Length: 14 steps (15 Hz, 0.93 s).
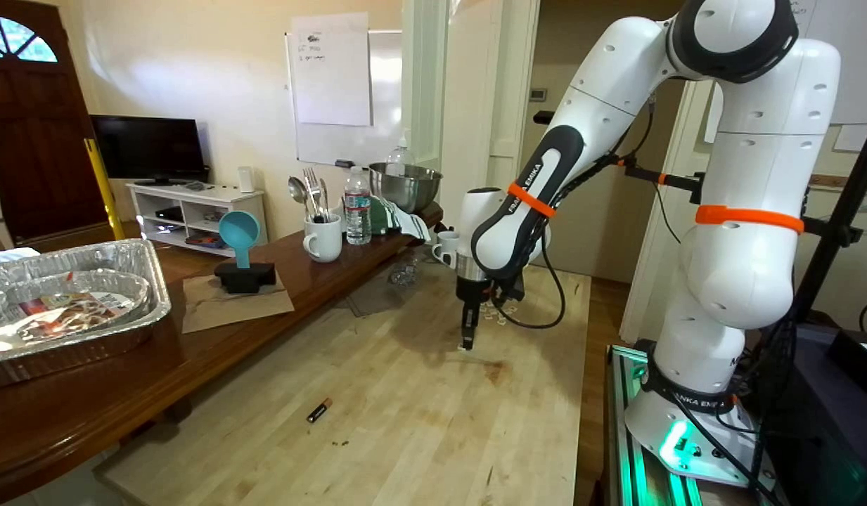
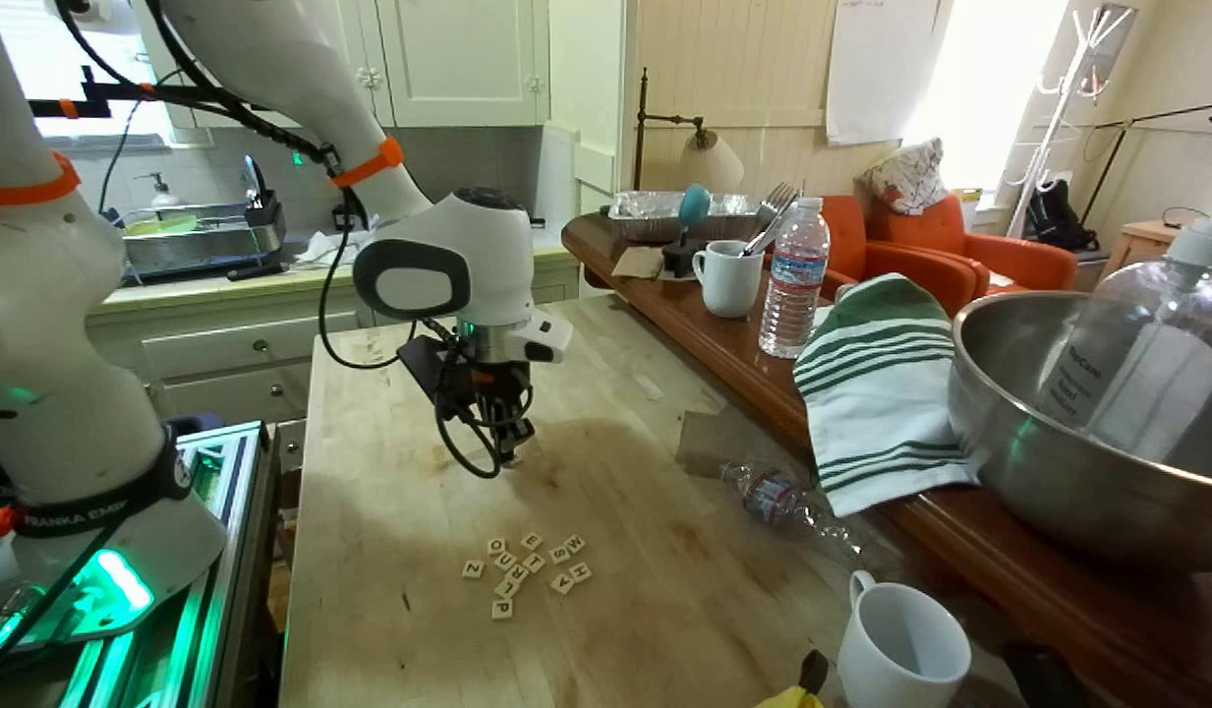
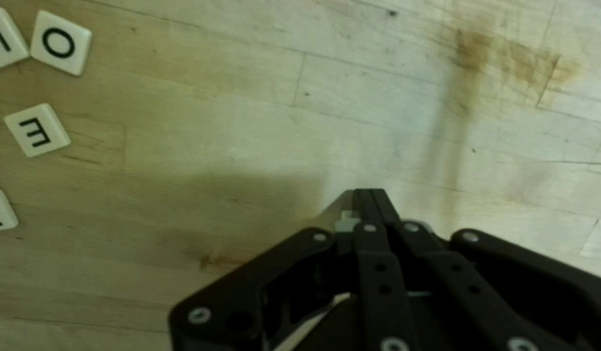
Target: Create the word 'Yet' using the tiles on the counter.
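Small whitish letter tiles lie in a loose cluster on the light wooden counter (image 1: pixel 405 429), best seen in an exterior view, where a P tile (image 2: pixel 502 610) is nearest. In the wrist view an O tile (image 3: pixel 60 43), an E tile (image 3: pixel 37 130) and a partly cut-off U tile (image 3: pixel 3 41) lie at the left. My gripper (image 3: pixel 371 191) points down with its fingertips together, low over the counter and apart from the cluster. It also shows in both exterior views (image 1: pixel 467 344) (image 2: pixel 508 457). A tiny whitish piece (image 1: pixel 463 348) shows at the fingertips; whether they touch it, I cannot tell.
A battery (image 1: pixel 319 410) lies on the counter. A crumpled clear bottle (image 2: pixel 778 497) and a white mug (image 2: pixel 900 644) are near the darker table's edge. That raised table holds a foil tray (image 1: pixel 155 281), a water bottle (image 1: pixel 357 211) and a metal bowl (image 2: pixel 999 433).
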Available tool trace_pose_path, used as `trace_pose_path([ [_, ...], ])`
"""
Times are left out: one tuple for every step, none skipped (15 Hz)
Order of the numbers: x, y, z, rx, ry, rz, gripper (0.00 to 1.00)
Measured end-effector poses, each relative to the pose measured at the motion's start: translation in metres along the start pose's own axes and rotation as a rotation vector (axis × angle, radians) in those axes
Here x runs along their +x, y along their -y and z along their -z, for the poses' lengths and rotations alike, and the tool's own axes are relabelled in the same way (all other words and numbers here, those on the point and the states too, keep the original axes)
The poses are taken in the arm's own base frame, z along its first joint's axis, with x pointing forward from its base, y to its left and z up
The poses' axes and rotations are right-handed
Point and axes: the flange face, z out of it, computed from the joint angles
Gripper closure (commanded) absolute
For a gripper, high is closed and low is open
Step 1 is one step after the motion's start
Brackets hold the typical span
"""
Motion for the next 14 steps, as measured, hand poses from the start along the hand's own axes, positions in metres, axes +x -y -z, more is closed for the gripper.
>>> trace_pose_path([
  [0.001,0.002,0.000,0.002,-0.002,-0.001,1.00],
  [0.001,0.003,0.001,0.003,-0.004,0.000,1.00],
  [0.001,0.004,0.002,0.004,-0.007,0.000,1.00],
  [0.002,0.005,0.004,0.004,-0.011,0.000,1.00],
  [0.002,0.006,0.006,0.004,-0.016,-0.001,1.00],
  [0.003,0.007,0.008,0.003,-0.022,-0.001,1.00],
  [0.003,0.007,0.011,0.002,-0.029,-0.001,1.00],
  [0.004,0.007,0.015,0.000,-0.037,0.000,1.00],
  [0.004,0.007,0.019,-0.003,-0.047,0.000,1.00],
  [0.005,0.006,0.023,-0.006,-0.057,-0.002,1.00],
  [0.005,0.004,0.028,-0.008,-0.067,-0.005,1.00],
  [0.005,0.000,0.034,-0.012,-0.080,-0.011,1.00],
  [0.004,-0.006,0.039,-0.016,-0.093,-0.020,1.00],
  [0.003,-0.012,0.045,-0.021,-0.105,-0.028,1.00],
])
